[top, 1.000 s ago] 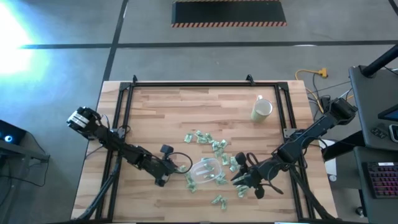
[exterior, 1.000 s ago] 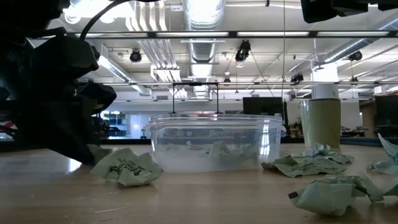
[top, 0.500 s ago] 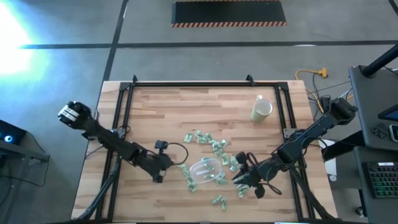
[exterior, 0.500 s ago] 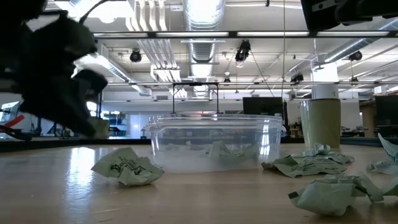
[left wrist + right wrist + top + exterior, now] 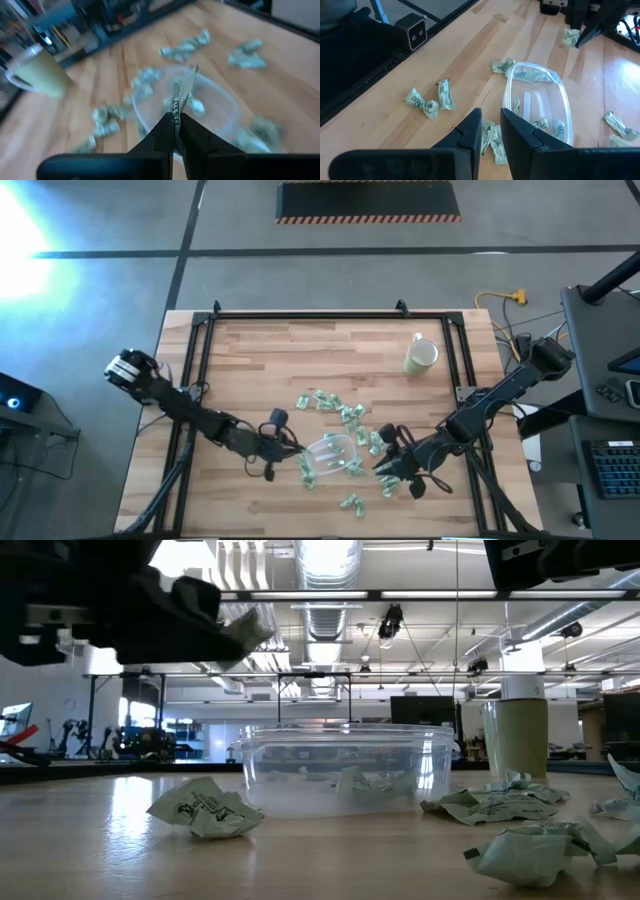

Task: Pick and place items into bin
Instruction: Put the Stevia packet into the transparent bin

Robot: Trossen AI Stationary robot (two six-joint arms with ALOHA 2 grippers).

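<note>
Just beside the bin's [image 5: 330,455] left rim, the left gripper [image 5: 288,445] is carrying one wrapped piece [image 5: 179,92] in tightly pinched fingers; its wrist view is showing the wrapper standing up between the two dark fingertips, and the low view is showing it hanging above the table, higher than the container's wall. The bin is sitting near the front middle of the table with a few pieces already lying inside it, while the loose items [image 5: 340,412] are lying scattered around it, with one crumpled wrapper [image 5: 205,808] on the wood just beside its left wall.

The step in hand appears to be the drop. To do it well, the left gripper should be travelling a little further until the wrapper is hanging over the middle of the bin (not over the rim, since a light crinkly piece could catch the edge and slide out), then lowering slightly before opening. Keeping clear of the thin plastic wall matters, because a nudge would probably shove the light container across the table.

The right gripper [image 5: 385,464] is waiting low on the bin's other side, its fingers parted only narrowly and holding nothing that I can see.
</note>
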